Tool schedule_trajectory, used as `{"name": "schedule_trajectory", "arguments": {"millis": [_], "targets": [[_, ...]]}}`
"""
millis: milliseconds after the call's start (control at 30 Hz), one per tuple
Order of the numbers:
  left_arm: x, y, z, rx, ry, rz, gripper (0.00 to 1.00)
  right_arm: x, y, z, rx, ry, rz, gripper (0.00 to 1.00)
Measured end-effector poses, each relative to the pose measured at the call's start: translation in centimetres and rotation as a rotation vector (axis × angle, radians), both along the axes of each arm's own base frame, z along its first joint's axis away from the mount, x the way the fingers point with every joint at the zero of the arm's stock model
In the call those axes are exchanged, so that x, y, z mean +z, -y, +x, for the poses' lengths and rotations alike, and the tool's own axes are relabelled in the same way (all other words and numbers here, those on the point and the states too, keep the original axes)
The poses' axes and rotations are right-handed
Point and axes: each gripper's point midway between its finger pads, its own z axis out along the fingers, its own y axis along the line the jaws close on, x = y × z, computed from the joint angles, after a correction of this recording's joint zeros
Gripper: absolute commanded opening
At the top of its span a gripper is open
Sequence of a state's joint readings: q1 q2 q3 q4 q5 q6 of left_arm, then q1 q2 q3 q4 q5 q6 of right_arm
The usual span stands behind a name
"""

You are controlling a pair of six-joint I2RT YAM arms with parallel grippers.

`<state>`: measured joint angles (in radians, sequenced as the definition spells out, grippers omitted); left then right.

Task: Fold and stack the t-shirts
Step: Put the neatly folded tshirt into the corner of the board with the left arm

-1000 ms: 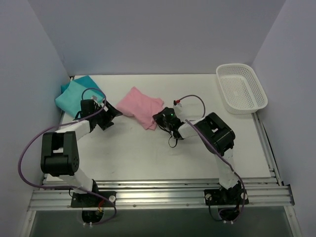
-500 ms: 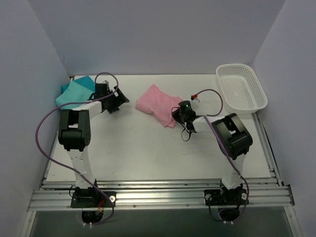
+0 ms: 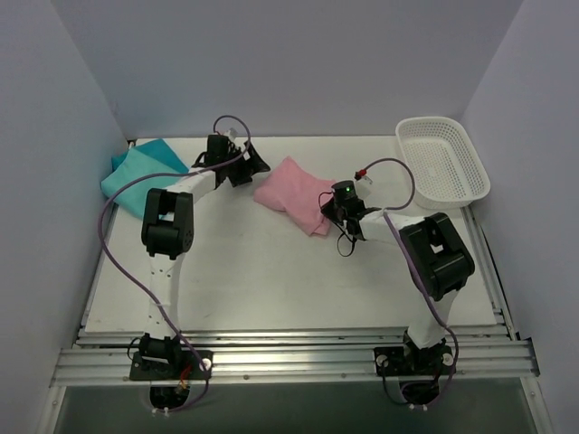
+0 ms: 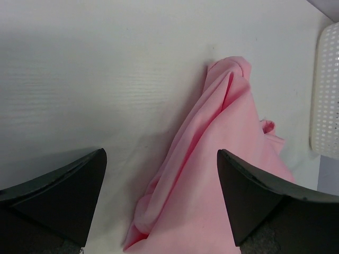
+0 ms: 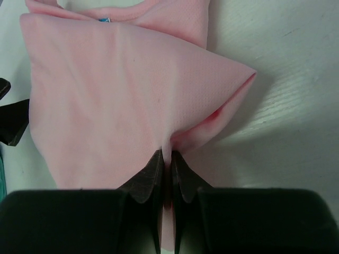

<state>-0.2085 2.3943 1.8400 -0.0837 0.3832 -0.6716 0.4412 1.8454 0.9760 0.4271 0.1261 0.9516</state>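
your right gripper [image 5: 168, 159] is pinched shut on the nearest edge of the pink shirt [image 5: 106, 95], likely to anchor it for a fold, while your left gripper [image 4: 160, 153] hangs wide open with that shirt's other end just ahead and the teal shirts [image 3: 136, 172] well behind it.

White table [image 3: 271, 271], carrying: one pink t-shirt [image 3: 294, 193], folded and rumpled, toward the middle back; two teal t-shirts [image 3: 136, 170], folded, far left corner; one white mesh basket [image 3: 443, 163], far right corner, well apart from them all.
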Motion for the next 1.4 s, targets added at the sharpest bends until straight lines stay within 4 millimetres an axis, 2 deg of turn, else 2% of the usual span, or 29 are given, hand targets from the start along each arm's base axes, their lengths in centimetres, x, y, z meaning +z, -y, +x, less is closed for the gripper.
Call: {"name": "schedule_trajectory", "arguments": {"millis": [300, 333, 400, 467, 500, 533, 600, 667, 800, 933, 1067, 1233, 1400], "targets": [[0.2, 3.3, -0.8, -0.100, 0.017, -0.061, 1.00, -0.1, 0.9, 0.1, -0.011, -0.007, -0.012, 0.00], [0.2, 3.6, -0.9, -0.110, 0.018, -0.067, 0.94, -0.1, 0.9, 0.1, -0.011, -0.007, -0.012, 0.00], [0.1, 4.2, -1.3, -0.126, 0.012, -0.078, 0.93, -0.1, 0.9, 0.1, -0.012, -0.008, -0.012, 0.00], [0.1, 5.1, -1.9, -0.152, 0.009, -0.096, 0.86, -0.2, 1.1, 0.2, -0.015, -0.010, -0.013, 0.00], [0.0, 5.5, -2.2, -0.165, 0.005, -0.105, 0.79, -0.3, 1.1, 0.2, -0.016, -0.011, -0.013, 0.00], [-0.1, 6.0, -2.5, -0.179, 0.001, -0.112, 0.58, -0.3, 1.1, 0.2, -0.016, -0.012, -0.013, 0.00], [-0.9, 6.9, -3.5, -0.200, -0.024, -0.122, 0.35, -0.5, 1.2, 0.2, -0.017, -0.014, -0.015, 0.00], [-2.1, 7.9, -4.5, -0.226, -0.055, -0.133, 0.03, -0.8, 1.3, 0.2, -0.020, -0.020, -0.018, 0.00], [-2.4, 9.3, -5.2, -0.263, -0.047, -0.150, 0.02, -1.6, 1.4, 0.2, -0.022, -0.033, -0.023, 0.00], [-2.4, 9.6, -5.3, -0.270, -0.042, -0.147, 0.02, -2.2, 1.4, 0.5, -0.022, -0.041, -0.028, 0.00], [-2.3, 8.9, -5.2, -0.269, -0.041, -0.127, 0.02, -1.9, 0.2, 2.7, -0.004, -0.028, -0.021, 0.00], [-1.7, 5.6, -4.0, -0.213, -0.057, -0.027, 0.02, -0.6, -2.3, 6.8, 0.045, 0.011, -0.008, 0.00], [1.4, 0.9, -1.0, -0.139, -0.009, 0.091, 0.02, 1.6, -4.4, 10.1, 0.087, 0.065, 0.001, 0.00]]}}
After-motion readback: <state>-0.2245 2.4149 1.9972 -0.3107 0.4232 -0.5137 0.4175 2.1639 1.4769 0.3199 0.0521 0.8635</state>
